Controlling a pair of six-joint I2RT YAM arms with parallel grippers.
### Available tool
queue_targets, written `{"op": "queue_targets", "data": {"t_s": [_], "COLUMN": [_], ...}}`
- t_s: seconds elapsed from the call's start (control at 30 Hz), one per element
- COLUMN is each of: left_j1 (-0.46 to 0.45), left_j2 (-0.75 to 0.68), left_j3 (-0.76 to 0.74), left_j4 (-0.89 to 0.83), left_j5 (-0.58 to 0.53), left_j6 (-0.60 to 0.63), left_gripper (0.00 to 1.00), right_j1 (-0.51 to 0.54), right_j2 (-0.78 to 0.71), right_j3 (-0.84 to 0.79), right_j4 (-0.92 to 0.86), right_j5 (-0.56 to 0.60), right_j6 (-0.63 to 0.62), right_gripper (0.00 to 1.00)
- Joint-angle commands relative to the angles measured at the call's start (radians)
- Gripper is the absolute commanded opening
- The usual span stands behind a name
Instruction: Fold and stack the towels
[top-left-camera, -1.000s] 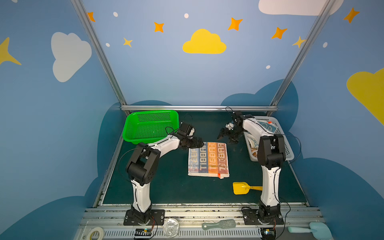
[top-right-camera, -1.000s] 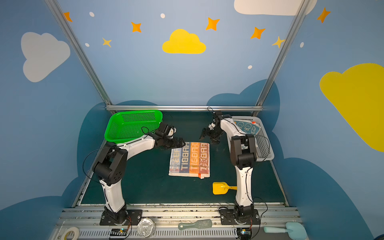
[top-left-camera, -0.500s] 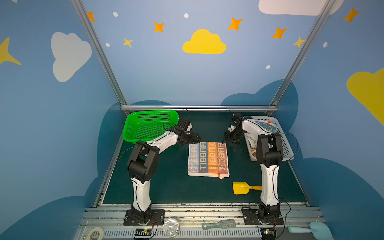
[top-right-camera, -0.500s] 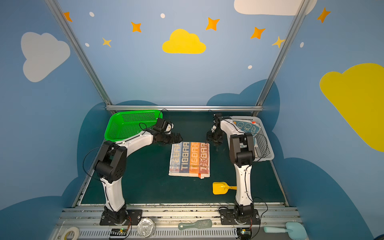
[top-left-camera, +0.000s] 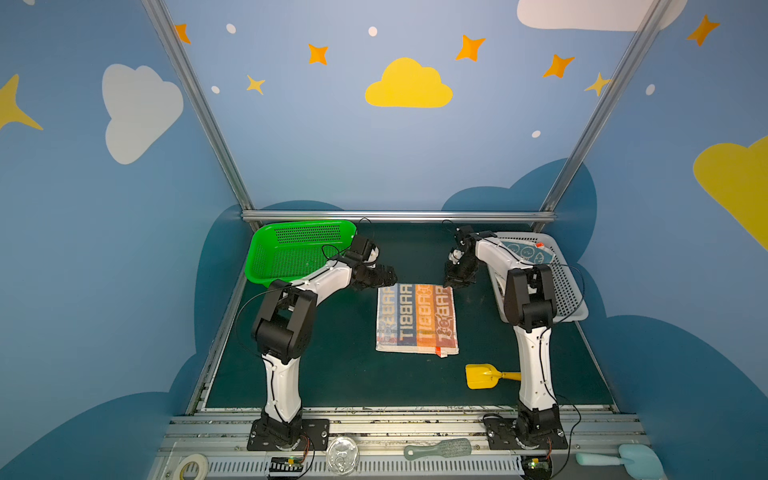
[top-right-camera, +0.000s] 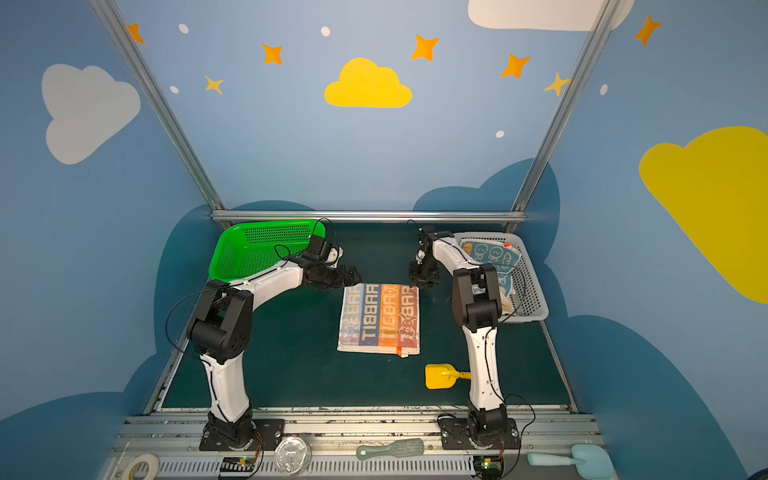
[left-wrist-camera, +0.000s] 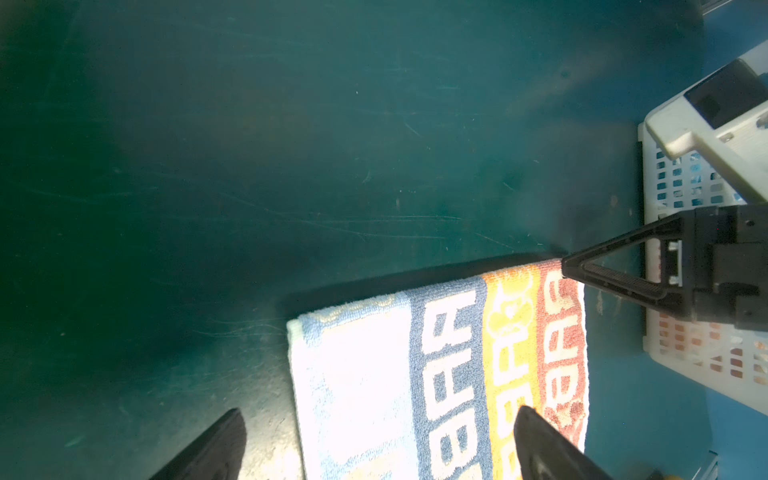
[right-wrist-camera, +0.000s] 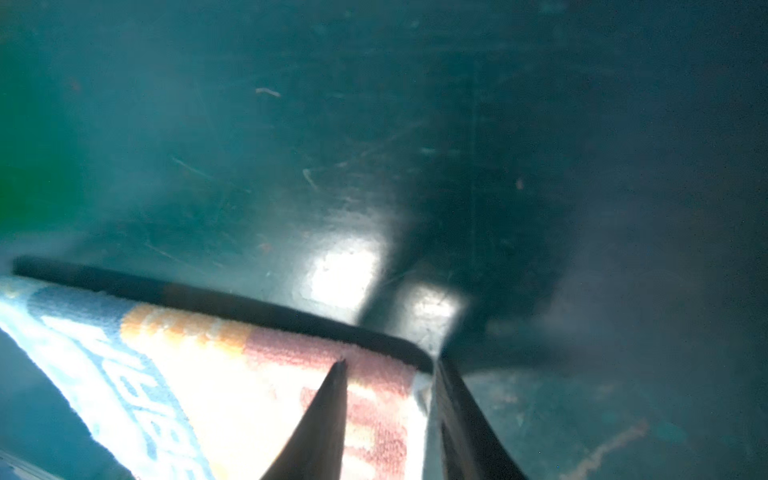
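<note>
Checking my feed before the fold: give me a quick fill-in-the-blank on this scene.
1. The towel on the mat bears the word ____.
2. The basket on the left is ____ in colour.
3. The right gripper is at the towel's far ____ corner.
4. The shovel is ____ in colour.

Missing words: RABBIT; green; right; yellow.

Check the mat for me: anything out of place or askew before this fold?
One stray: a yellow toy shovel lies on the mat, in front of the striped towel and to its right. It isn't laundry. The towel itself lies flat and square.
</note>
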Motion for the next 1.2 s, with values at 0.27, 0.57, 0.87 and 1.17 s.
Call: {"op": "queue_targets", "data": {"t_s": [0.27,0.57,0.87,1.17], "left_j1": [0.010,0.017,0.071,0.107], "left_j2": [0.121,0.205,0.212,0.180], "left_j3": [0.116,0.231,0.248,0.221], "left_j4": [-0.086,-0.143,-0.204,-0.193], "left_j5": [0.023,0.027,0.003,-0.026], "left_j6": [0.074,0.159,0.247,0.237], "left_gripper": [0.99,0.89,0.81,0.81], "right_j1": [0.002,0.002,0.003,0.008], "right_j2": [0.029,0.032,0.035,0.026], "right_j3": [-0.006,0.024,0.023,0.015], "right_j4": [-0.028,-0.045,-0.043,-0.039], "right_j5": [-0.001,-0.011,-0.024,-0.036], "right_j6": [-0.004,-0.013,-0.013,-0.012], "right_gripper": [0.03,0.02,0.01,0.01]}}
